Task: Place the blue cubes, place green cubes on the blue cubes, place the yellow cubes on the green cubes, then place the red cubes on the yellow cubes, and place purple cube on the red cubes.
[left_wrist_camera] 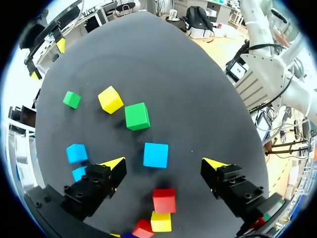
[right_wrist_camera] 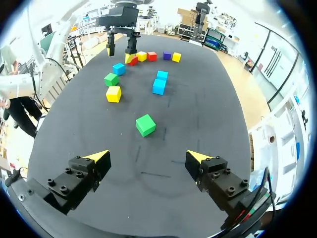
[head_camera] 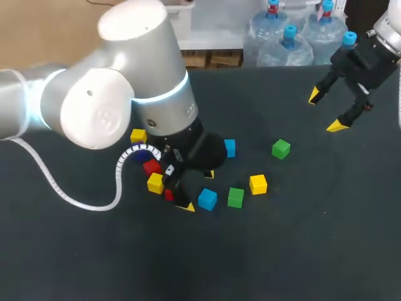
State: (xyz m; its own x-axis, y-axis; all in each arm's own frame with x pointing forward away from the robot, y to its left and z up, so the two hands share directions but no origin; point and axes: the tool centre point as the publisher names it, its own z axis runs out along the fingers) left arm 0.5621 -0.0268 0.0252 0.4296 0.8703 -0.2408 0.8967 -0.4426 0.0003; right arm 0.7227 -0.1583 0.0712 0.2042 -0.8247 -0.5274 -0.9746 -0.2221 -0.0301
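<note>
Left gripper point(head_camera: 198, 190): is being held low over the table point(head_camera: 294, 251) among the cubes, its fingers spread wide and nothing gripped.
Nearest blue cube point(left_wrist_camera: 155, 154): is lying flat between the spread fingertips, touched by neither.
Under the left wrist: a red cube point(left_wrist_camera: 164, 200), a yellow cube point(left_wrist_camera: 160, 221) and a second red cube point(left_wrist_camera: 142, 229) are lying close together.
Ahead of the left gripper: a green cube point(left_wrist_camera: 137, 116), another yellow cube point(left_wrist_camera: 110, 99) and a farther green cube point(left_wrist_camera: 72, 99) are lying apart.
Two more blue cubes point(left_wrist_camera: 77, 152): are lying together beside one finger.
Purple cube point(right_wrist_camera: 167, 55): is lying in a row with red and yellow cubes.
Stacking: every cube is lying singly on the table.
Right gripper point(head_camera: 326, 111): is being held high over the far right of the table, its fingers apart and empty.
Open room: bare table is being shown along the near edge and under the right gripper.
In the way: part of the cluster is being hidden in the head view by the left arm's large joint point(head_camera: 125, 75); a white coiled cable point(head_camera: 94, 204) is hanging in a loop from the arm.
</note>
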